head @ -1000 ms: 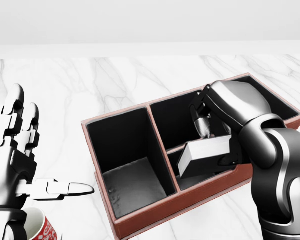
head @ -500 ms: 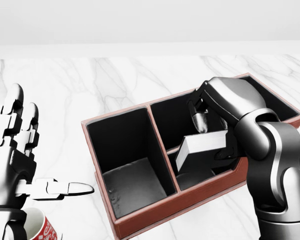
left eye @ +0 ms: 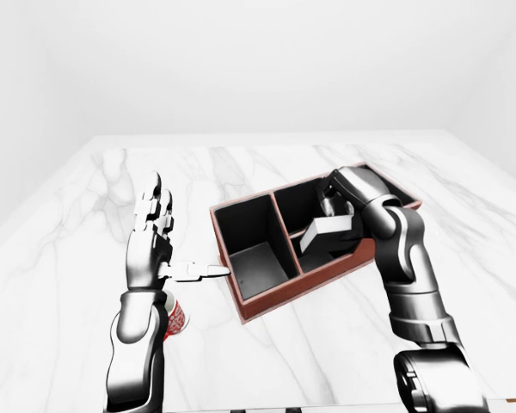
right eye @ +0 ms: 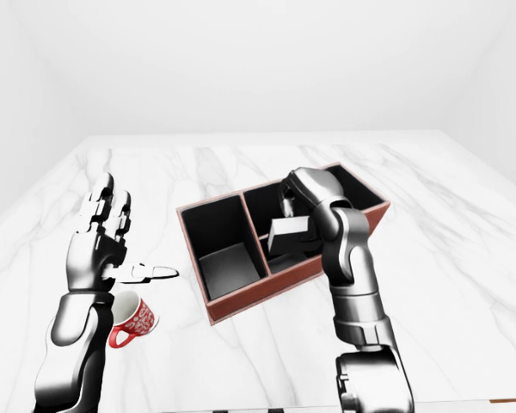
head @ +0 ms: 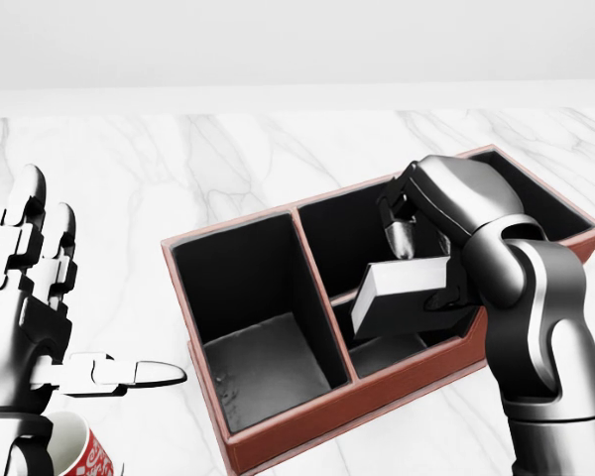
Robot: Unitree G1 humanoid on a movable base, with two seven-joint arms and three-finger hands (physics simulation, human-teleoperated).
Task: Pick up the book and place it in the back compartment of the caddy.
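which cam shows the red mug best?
Right-eye view: the red mug shows whole, handle included, on the marble table just below the open left hand. The left-eye view has it half hidden behind the left forearm; the head view clips it at the bottom-left edge.

A white marble tabletop point(left eye: 267, 168) with grey veining fills most of every view, running from the bottom edge up to a straight far edge near the top of the head view. Beyond that edge stand plain, pale walls point(right eye: 258, 60), lighter toward the middle. A mug point(right eye: 134, 317) lies tipped on the marble at the lower left of the right-eye view (its red outside carries a white pattern, too small to read), with a red handle pointing down-left and a white inside turned up and to the left. In the head view only part of its rim and red side shows at the bottom left corner.
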